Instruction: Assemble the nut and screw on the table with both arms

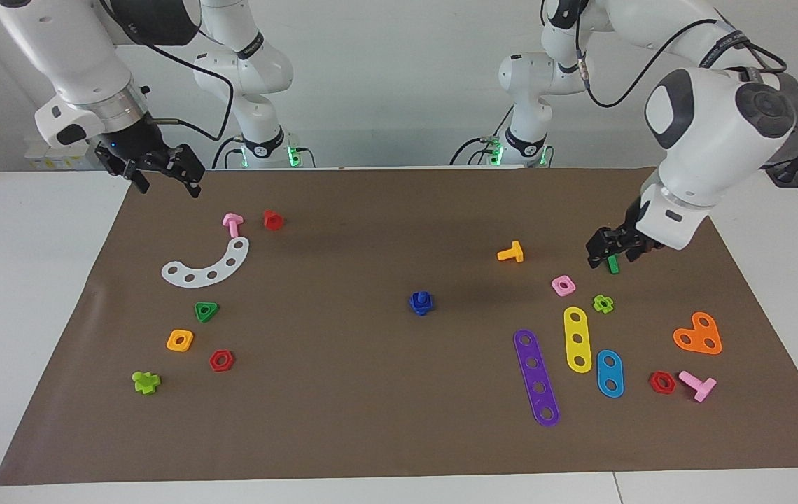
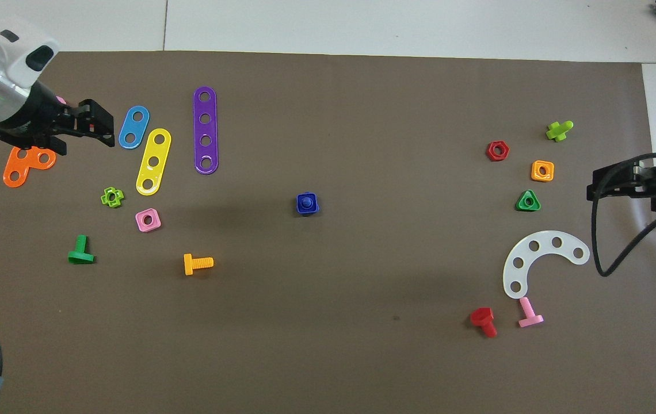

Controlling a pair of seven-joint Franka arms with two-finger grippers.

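Blue nut (image 1: 421, 304) with blue screw (image 1: 423, 297) standing through its hole, assembled, upright on brown mat (image 1: 371, 434) at mid worktop (image 1: 21, 280), well apart from both hands. Left hand (image 1: 609, 252) raised, empty, over coloured plates toward left arm's end; fingers part spread, pinching nothing. Right hand (image 1: 161, 175) raised over middle of mat's right side, fingers spread wide, empty. Pink bolt (image 1: 232, 224) and white curved strip (image 1: 210, 266) lie near that side.
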